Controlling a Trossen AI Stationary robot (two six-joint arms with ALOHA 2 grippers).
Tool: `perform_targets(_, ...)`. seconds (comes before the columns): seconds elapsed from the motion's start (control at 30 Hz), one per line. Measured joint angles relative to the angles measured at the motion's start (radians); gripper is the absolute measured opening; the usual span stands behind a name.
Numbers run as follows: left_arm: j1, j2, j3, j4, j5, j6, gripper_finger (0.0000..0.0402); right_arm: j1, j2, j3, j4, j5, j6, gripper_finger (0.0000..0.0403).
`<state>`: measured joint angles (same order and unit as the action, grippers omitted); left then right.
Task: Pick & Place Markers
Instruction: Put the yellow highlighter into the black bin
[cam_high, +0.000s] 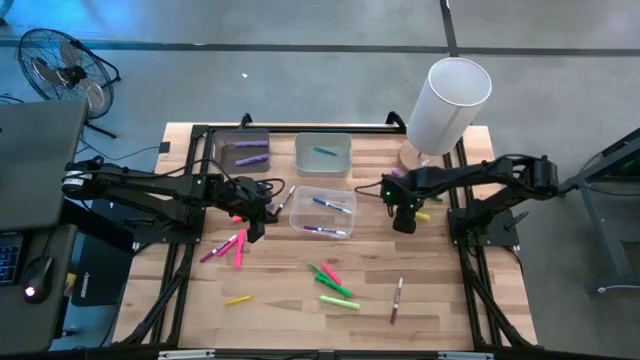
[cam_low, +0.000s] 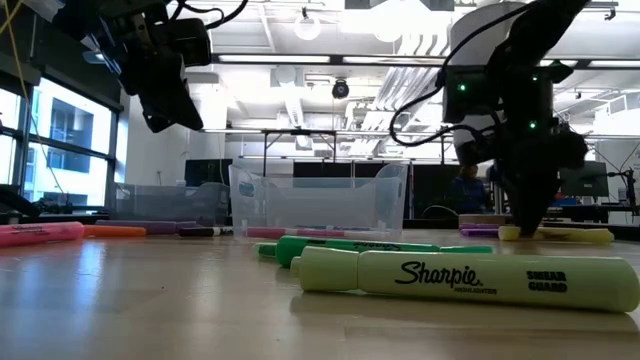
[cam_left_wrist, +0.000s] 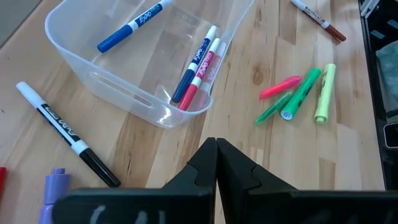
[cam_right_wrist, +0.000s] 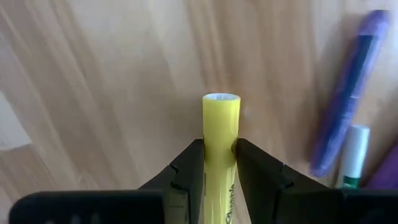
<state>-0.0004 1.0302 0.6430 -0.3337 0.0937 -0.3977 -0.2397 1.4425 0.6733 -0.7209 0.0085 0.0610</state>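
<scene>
My right gripper (cam_high: 405, 222) points down at the table's right side, shut on a yellow marker (cam_right_wrist: 220, 124). A purple marker (cam_right_wrist: 348, 93) and a white-barrelled one (cam_right_wrist: 354, 155) lie beside it. My left gripper (cam_left_wrist: 216, 163) hangs shut and empty above the table, left of the near clear bin (cam_high: 322, 212), which holds blue and pink markers (cam_left_wrist: 196, 68). Loose on the wood lie pink markers (cam_high: 230, 245), a green, pink and yellow cluster (cam_high: 335, 285), a yellow one (cam_high: 237, 299) and a brown one (cam_high: 397, 298). My right gripper pinches the yellow marker's barrel (cam_right_wrist: 219, 140) between its two fingers, coming from above and pointing down, the fingers across the marker. One blunt end (cam_right_wrist: 222, 101) sticks out past the fingers. In the low view the marker (cam_low: 560, 235) lies level on the table.
A grey bin (cam_high: 245, 150) with purple markers and a clear bin (cam_high: 322, 152) with a teal one stand at the far side. A tall white cylinder (cam_high: 445, 105) stands at the far right, behind my right arm. A black marker (cam_left_wrist: 68, 134) lies beside the near bin.
</scene>
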Motion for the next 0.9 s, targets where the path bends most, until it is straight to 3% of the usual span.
perform_targets(0.3, 0.0, 0.0, 0.0, -0.001, -0.007, 0.002, 0.0, 0.087, 0.095, 0.006, 0.005, 0.03, 0.069, 0.0083)
perform_targets(0.57, 0.0, 0.0, 0.0, 0.05, -0.036, 0.0, 0.001, 0.122, 0.071, 0.001, 0.008, 0.031, 0.191, 0.0059)
perform_targets(0.8, 0.0, 0.0, 0.0, 0.157, -0.102, -0.004, 0.0098, 0.126, -0.084, -0.005, -0.021, -0.085, 0.301, 0.0058)
perform_targets(0.9, 0.0, 0.014, 0.0, 0.234, -0.141, -0.004, 0.0145, 0.13, -0.182, -0.004, 0.001, -0.086, 0.362, 0.0058)
